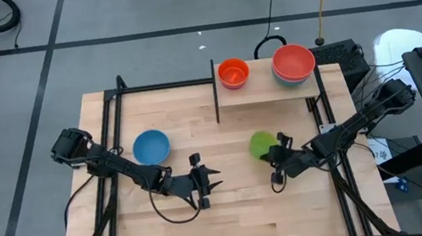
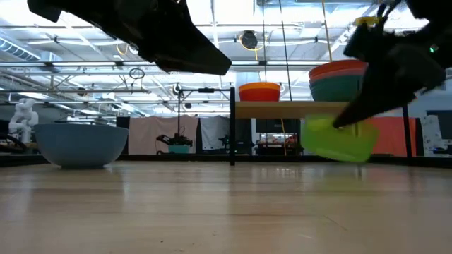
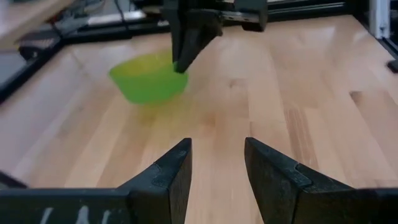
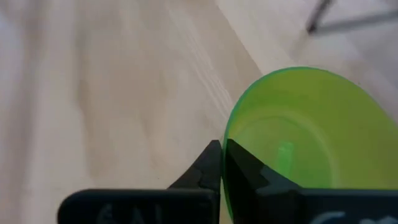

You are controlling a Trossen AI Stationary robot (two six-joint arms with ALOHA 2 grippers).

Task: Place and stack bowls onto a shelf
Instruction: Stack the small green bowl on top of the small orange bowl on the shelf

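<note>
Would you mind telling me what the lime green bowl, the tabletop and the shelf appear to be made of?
The lime green bowl, pinched at its rim by the right gripper, looks like thin, glossy plastic: it seems slightly translucent with a smooth sheen. The tabletop appears to be pale wood, showing jointed strips and grain. The shelf looks like similar pale wood, with a thin dark upright panel, perhaps metal; I cannot tell.

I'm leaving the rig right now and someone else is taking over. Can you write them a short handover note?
Right gripper: shut on the rim of the lime green bowl, lifted and tilted in the low view.
Left gripper: open, empty, mid-table.
On the shelf: orange bowl; red bowl stacked on a teal bowl.
Left: shelve the green bowl, then the blue bowl, alone on the table's left.
</note>
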